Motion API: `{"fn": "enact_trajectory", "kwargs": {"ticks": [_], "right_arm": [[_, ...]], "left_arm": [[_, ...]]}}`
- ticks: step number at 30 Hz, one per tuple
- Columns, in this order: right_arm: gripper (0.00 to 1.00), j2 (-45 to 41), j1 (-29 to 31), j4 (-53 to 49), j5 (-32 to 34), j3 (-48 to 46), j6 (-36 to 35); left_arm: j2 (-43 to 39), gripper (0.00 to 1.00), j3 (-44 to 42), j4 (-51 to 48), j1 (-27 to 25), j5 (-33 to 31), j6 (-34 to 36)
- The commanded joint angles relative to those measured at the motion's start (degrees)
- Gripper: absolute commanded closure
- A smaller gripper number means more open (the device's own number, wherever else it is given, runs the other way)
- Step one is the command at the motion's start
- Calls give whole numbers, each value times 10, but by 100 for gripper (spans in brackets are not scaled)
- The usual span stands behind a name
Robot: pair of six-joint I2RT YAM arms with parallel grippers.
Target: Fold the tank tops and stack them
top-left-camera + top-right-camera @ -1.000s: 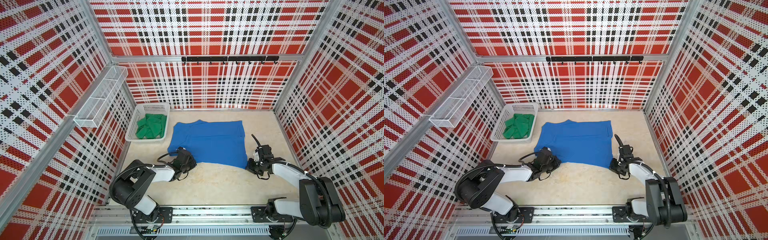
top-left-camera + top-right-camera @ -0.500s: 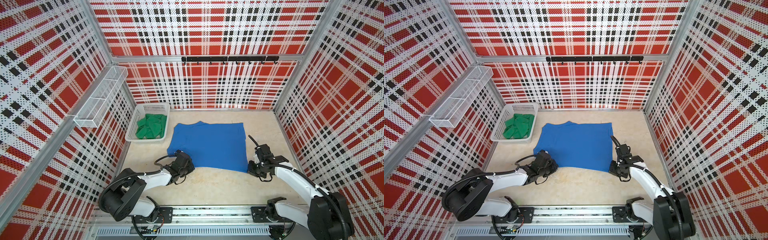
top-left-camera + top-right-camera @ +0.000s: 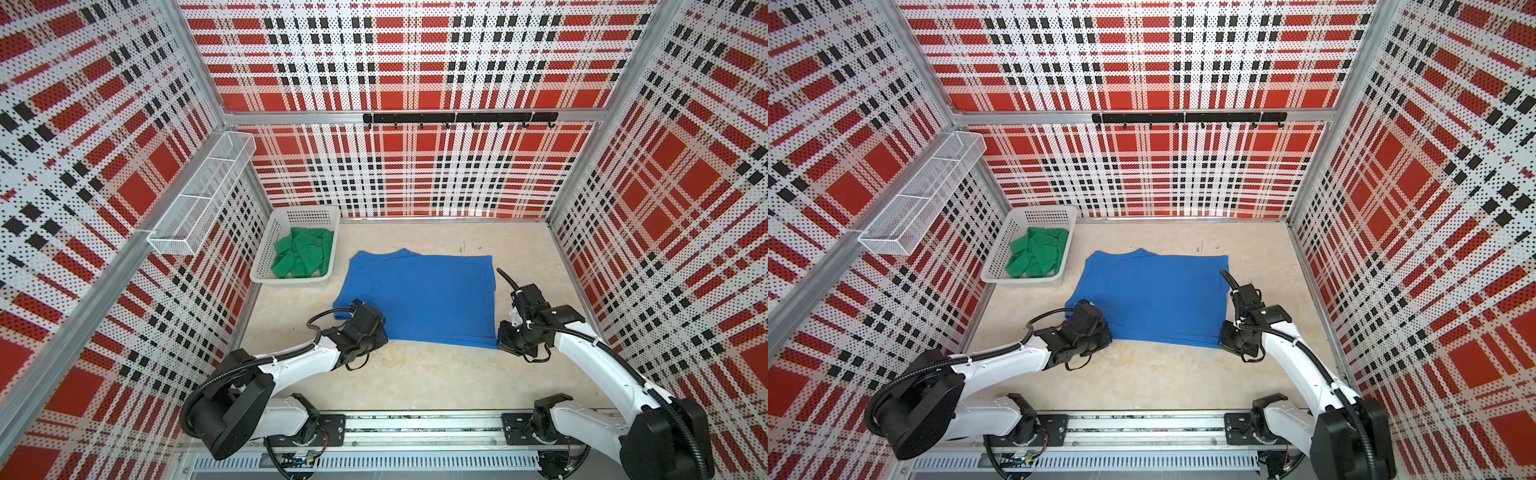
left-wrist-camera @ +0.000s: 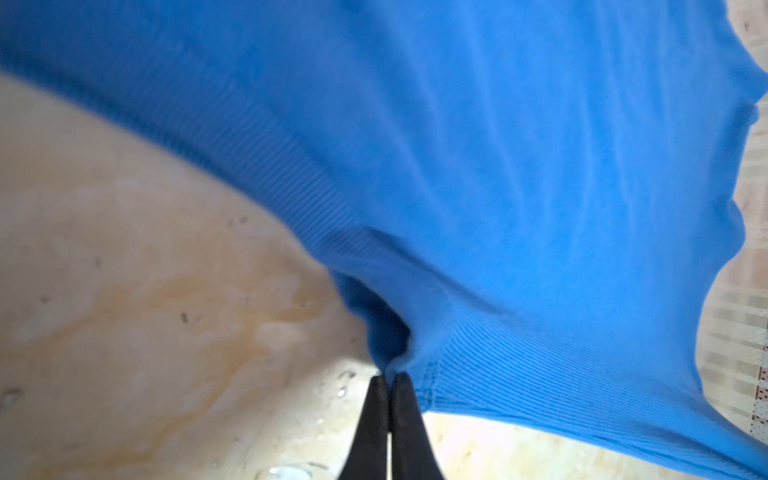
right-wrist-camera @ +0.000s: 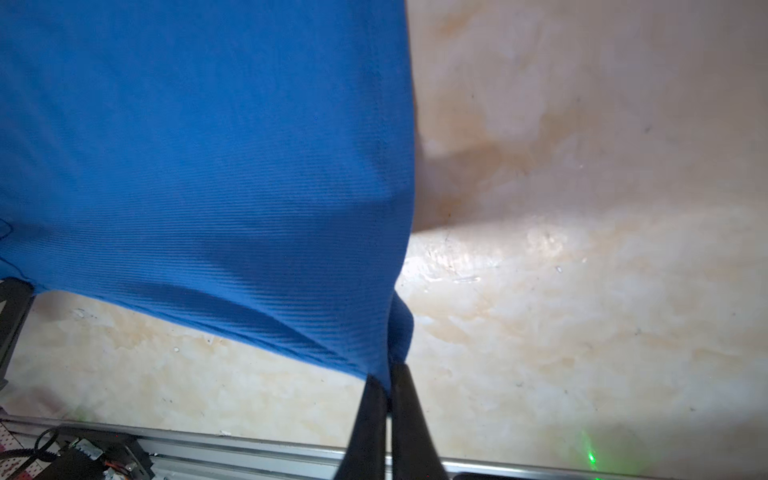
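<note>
Starting with both top views: blue top [image 3: 419, 299] spread flat in the middle of the table [image 3: 415, 374], barely a wrinkle. Nipped at its 7 o'clock corner by the left gripper [image 3: 379, 336], clenched on the hem. Matched at the 5 o'clock corner by the right gripper [image 3: 500, 343], clamped on the cloth too. Near edge running almost straight between the 2. Off at 10 o'clock from the blue top, just beside it: basket [image 3: 266, 249], with the green top [image 3: 305, 253] bunched inside, unfolded.

Over to the left wrist view: 2 black fingers [image 4: 372, 424] squeezed together, a tuck of blue hem caught between the tips. Ribbed cloth lifted off the table right past the pinch, blurry farther out.

Now the right wrist view: same clenched grip, fingertips [image 5: 370, 415] pressed tight on the blue corner, cloth fanning away, bare table alongside, metal rail [image 5: 249, 453] behind the fingers.
</note>
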Motion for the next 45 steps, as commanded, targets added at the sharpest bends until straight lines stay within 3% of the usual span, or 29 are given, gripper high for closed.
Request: {"fn": "enact_trajectory", "kwargs": {"ticks": [1,15,42,44,45], "right_arm": [[100,28,0,-20,27,24,-23],[100,130,-34,11,69,102,-89],[100,372,-70,77,96,299,-187],[100,387,-73,83,96,310,-191],[100,396,-75,83,94,318,-193]], "left_arm": [[15,100,43,-63,11,-25,61],[127,100,190,-122,48,-7,198],[276,100,329,-75,109,5,278],[288,95,339,-72,115,8,281],[293,87,344,-72,118,10,285]]}}
